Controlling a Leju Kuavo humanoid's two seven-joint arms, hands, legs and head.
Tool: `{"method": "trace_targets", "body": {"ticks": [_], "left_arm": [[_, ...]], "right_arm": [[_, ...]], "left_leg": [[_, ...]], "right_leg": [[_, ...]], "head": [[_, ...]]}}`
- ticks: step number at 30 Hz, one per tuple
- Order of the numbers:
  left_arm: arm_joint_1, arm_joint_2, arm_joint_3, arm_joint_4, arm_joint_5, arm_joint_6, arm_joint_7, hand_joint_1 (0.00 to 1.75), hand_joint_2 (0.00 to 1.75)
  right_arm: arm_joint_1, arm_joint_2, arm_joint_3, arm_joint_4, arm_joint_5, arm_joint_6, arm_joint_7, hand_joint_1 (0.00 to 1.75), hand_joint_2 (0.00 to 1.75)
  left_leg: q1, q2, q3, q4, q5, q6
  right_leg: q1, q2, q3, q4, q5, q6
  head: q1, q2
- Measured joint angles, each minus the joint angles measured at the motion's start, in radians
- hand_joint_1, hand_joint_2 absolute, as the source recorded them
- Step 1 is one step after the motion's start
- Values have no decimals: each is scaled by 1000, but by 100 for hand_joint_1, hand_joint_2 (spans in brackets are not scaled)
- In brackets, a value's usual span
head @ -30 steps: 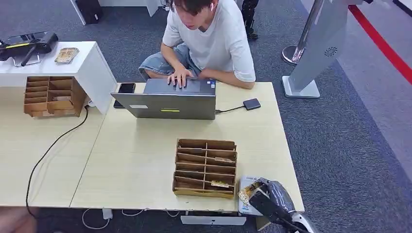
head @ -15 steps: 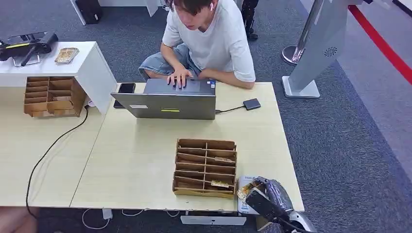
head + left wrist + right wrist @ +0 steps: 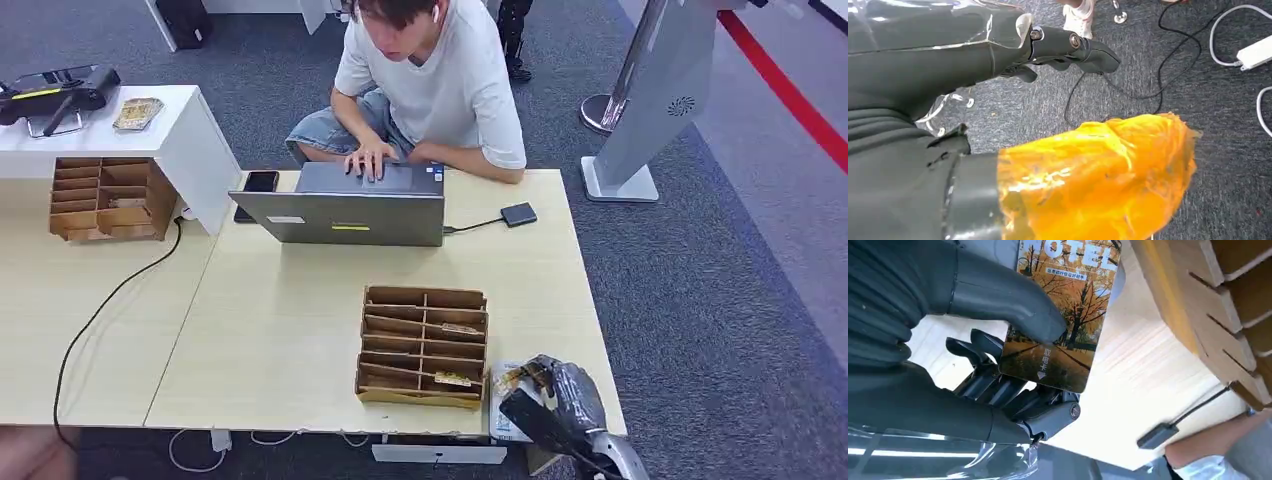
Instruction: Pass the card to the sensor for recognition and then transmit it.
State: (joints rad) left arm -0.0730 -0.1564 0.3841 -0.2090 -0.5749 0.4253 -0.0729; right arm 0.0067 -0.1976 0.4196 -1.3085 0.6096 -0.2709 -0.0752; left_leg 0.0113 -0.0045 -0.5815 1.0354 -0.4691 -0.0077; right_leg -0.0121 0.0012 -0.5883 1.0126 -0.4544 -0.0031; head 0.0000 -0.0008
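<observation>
Card (image 3: 1060, 315) with an autumn-tree photo and "HOTEL" lettering is sitting pinched in our right hand (image 3: 557, 397), the thick grey thumb (image 3: 1003, 297) pressing on its printed face while the darker fingers (image 3: 993, 382) are backing it from behind. We are holding it just beside the near right corner of the brown cardboard divided organizer box (image 3: 424, 345), over a white printed packet (image 3: 503, 385) lying at the edge of the pale wooden table (image 3: 290, 330). In the right wrist view the card is standing close to the box's slotted side wall (image 3: 1208, 310), apart from it.

Our left hand (image 3: 998, 110) is hanging over dark grey carpet (image 3: 1218, 100) with nothing in it, its dark fingers (image 3: 1073, 47) lying slightly curled and apart from the thumb (image 3: 1098, 175), which is wearing orange tape.

Beyond the box, a person in a white T-shirt (image 3: 430, 80) is sitting at the far edge of the table and typing on a grey laptop (image 3: 345, 210). A small dark square device (image 3: 518, 214) is lying to the right of the laptop, cabled to it. A black phone (image 3: 260, 182) is lying by the laptop's left side. Far left of the box, a second cardboard organizer (image 3: 105, 198) is standing beside a white cabinet (image 3: 150, 135)
</observation>
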Motion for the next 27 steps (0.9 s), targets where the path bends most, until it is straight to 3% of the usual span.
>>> {"method": "trace_targets", "body": {"ticks": [15, 23, 27], "left_arm": [[0, -1, 2, 0, 0, 0, 0, 0, 0], [1, -4, 20, 0, -9, 2, -4, 0, 0], [1, -7, 28, 0, -21, 3, -4, 0, 0]], "right_arm": [[0, 8, -3, 0, 20, -15, 5, 175, 175], [21, 41, -55, -47, 155, -171, -27, 175, 175], [45, 74, -83, -103, 252, -303, -75, 175, 175]], "left_leg": [[0, 0, 0, 0, 0, 0], [0, 0, 0, 0, 0, 0], [0, 0, 0, 0, 0, 0]], "right_leg": [[0, 0, 0, 0, 0, 0], [0, 0, -1, 0, 0, 0], [0, 0, -1, 0, 0, 0]], "head": [[0, 0], [0, 0], [0, 0]]}}
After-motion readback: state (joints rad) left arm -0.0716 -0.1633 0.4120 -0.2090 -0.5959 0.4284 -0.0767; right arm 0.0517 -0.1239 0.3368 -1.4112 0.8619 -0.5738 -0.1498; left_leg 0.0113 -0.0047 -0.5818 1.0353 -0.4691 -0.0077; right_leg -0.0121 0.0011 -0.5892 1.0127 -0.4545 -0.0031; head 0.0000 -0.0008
